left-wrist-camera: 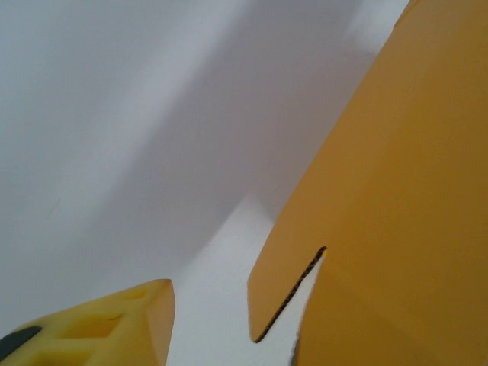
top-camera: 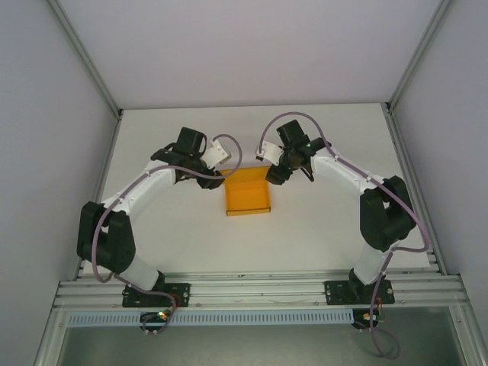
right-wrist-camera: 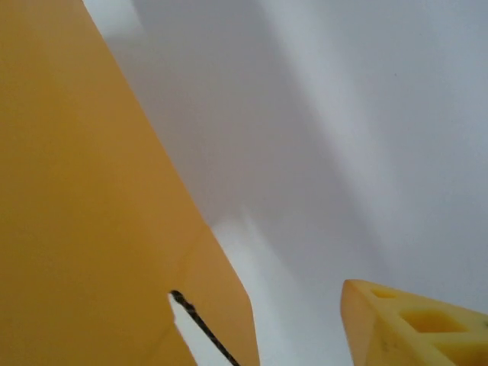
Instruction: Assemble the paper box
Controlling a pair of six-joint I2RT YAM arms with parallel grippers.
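The orange paper box lies in the middle of the white table, a compact rectangle with raised edges. My left gripper is at its far left corner and my right gripper at its far right corner. In the left wrist view the orange card, with a slit beside a flap, covers the right side; one yellow finger shows at lower left, well apart from the card. The right wrist view mirrors this: the card is on the left and a yellow finger at lower right. Each gripper's other finger is hidden by the card.
The white table is enclosed by grey walls on the left, right and back. An aluminium rail carrying both arm bases runs along the near edge. Cables loop over both wrists.
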